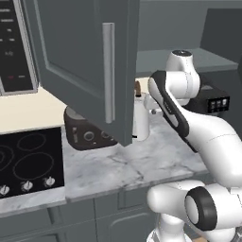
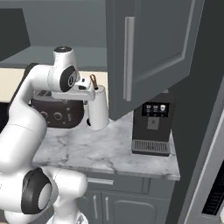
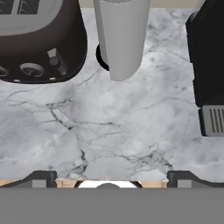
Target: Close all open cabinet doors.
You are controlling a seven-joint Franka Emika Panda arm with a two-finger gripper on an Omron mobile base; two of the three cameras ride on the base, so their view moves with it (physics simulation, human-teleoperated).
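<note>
One tall dark grey cabinet door stands swung out over the counter, and its long silver bar handle faces me. From the other side the same door and handle hang above the coffee machine. My hand hovers beside the door and a white cylinder. In the hand view my gripper points down at the marble counter. It is open, its fingertips are wide apart, and nothing is between them.
A dark toaster sits on the counter left of the white cylinder. A black coffee machine stands at the right, near a tall panel. A black cooktop lies at the far left, under an oven panel.
</note>
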